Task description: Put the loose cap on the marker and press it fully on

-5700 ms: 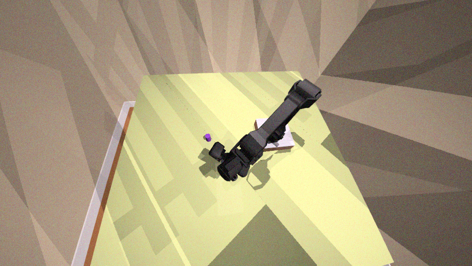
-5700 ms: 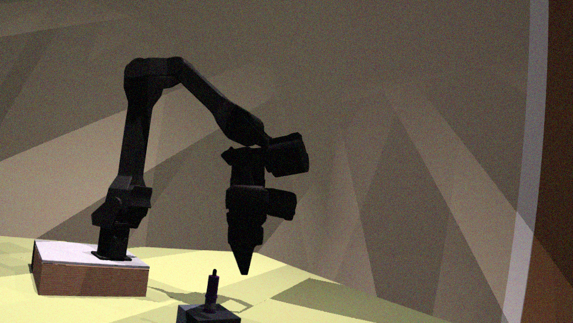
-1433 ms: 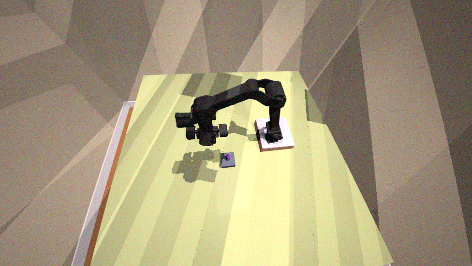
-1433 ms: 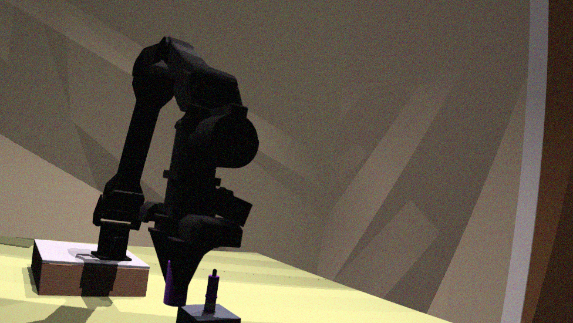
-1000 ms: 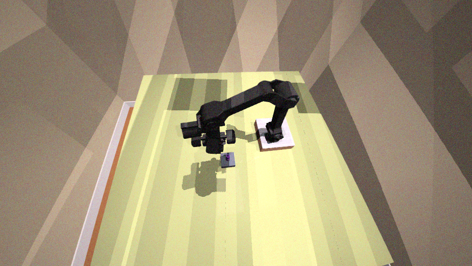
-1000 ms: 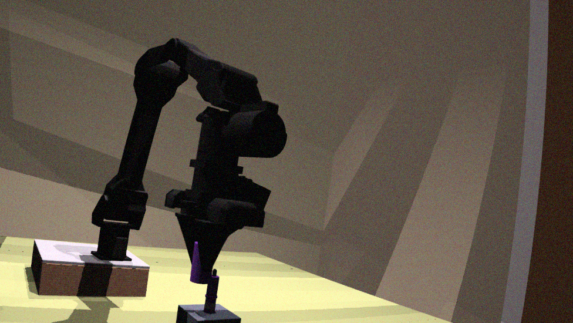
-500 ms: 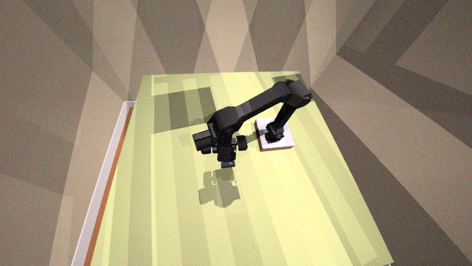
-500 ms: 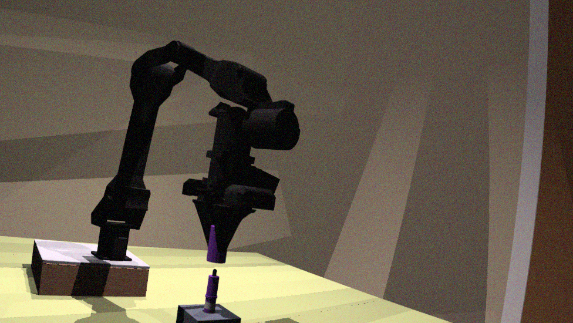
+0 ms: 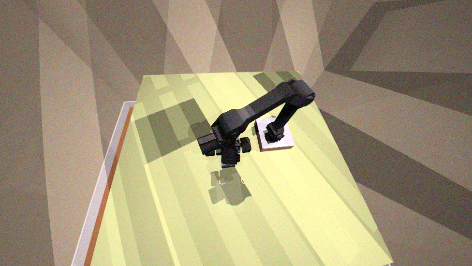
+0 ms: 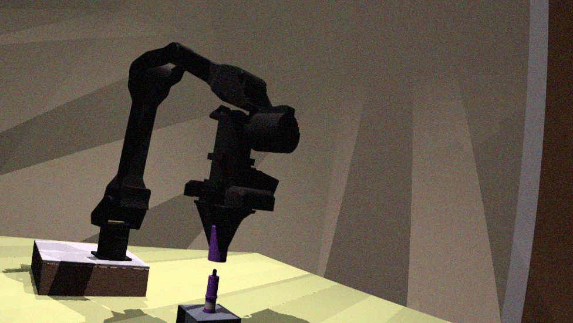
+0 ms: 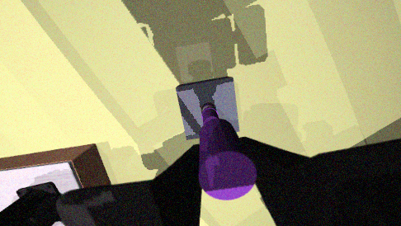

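Note:
My gripper (image 9: 230, 157) (image 10: 219, 253) (image 11: 219, 146) is shut on the purple cap (image 10: 216, 249) (image 11: 237, 169), whose wide end faces down in the exterior view. The purple marker (image 10: 212, 287) (image 11: 209, 124) stands upright in the dark grey holder block (image 10: 194, 313) (image 11: 227, 102) (image 9: 228, 166), black tip up. In the exterior view the cap hangs just above the tip with a small gap, its centre slightly to the right. In the wrist view the marker overlaps the cap's left side. In the top view the gripper hides the cap and marker.
The arm's white-topped brown base block (image 9: 282, 144) (image 10: 95, 281) (image 11: 41, 173) stands beside the holder. A white and orange rail (image 9: 102, 184) runs along the left side of the yellow table (image 9: 297, 204) in the top view.

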Tool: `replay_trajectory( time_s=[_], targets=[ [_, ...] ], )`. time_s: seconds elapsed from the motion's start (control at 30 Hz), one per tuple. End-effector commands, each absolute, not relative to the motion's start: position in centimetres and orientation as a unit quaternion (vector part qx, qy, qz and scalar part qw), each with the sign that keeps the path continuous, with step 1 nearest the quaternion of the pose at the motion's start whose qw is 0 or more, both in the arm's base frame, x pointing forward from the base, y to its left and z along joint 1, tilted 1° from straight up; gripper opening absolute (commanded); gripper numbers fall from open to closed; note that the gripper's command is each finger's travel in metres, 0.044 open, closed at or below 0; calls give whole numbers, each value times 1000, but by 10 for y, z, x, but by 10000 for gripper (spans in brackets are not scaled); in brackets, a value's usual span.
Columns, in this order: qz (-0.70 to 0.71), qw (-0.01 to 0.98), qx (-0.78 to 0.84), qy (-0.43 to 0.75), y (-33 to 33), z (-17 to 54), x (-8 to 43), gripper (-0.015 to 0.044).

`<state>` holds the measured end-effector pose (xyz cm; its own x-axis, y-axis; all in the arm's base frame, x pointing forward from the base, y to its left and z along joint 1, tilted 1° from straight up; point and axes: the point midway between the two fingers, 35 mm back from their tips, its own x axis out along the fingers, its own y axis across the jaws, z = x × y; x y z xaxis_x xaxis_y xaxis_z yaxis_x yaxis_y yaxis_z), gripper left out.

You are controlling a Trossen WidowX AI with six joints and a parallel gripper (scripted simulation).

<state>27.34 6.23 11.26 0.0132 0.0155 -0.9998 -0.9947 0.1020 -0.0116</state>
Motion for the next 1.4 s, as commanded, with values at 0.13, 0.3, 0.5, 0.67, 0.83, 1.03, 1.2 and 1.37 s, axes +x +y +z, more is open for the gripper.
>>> replay_trajectory(
  time_s=[0.13,0.3,0.5,0.67,0.83,1.03,1.2,1.37],
  targets=[
    [476,532,-469,520,63,101,272,0],
    [476,532,-469,520,64,92,273,0],
    [476,532,-469,520,64,83,273,0],
    [476,532,-469,520,64,75,273,0],
    [476,532,-469,520,64,67,272,0],
    [476,532,-469,520,64,57,271,0],
    [476,532,-469,520,65,49,271,0],
    [476,532,-469,520,65,42,271,0]
  ],
)
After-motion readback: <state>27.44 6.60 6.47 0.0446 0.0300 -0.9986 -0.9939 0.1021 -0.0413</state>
